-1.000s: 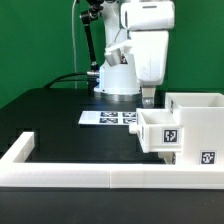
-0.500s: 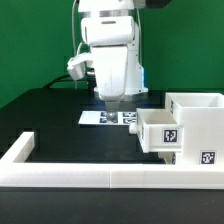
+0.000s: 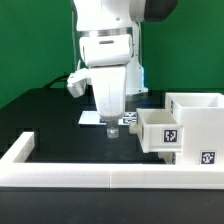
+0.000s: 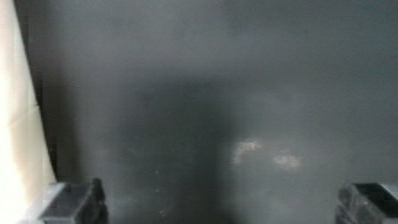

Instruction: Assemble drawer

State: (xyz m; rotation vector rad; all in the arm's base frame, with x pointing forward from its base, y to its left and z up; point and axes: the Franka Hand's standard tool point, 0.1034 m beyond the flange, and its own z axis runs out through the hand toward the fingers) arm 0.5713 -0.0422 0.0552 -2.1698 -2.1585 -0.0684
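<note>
The white drawer housing (image 3: 196, 112) stands at the exterior view's right. One small open-top tray (image 3: 158, 130) with a square tag sticks out of it toward the exterior view's left. A second tag (image 3: 207, 157) shows low on the unit's front. My gripper (image 3: 112, 129) hangs low over the black table just left of the tray, apart from it. In the wrist view my gripper (image 4: 222, 205) is open and empty, with the fingers (image 4: 75, 200) wide apart over bare dark table.
The marker board (image 3: 92, 118) lies behind my gripper, partly hidden by it. A low white wall (image 3: 90, 172) borders the table's front and turns back at the exterior view's left. A pale strip (image 4: 15, 100) runs along one edge of the wrist view.
The arm has swung from above the tray toward the exterior view's left and come down. My gripper now sits low over the table in front of the marker board.
</note>
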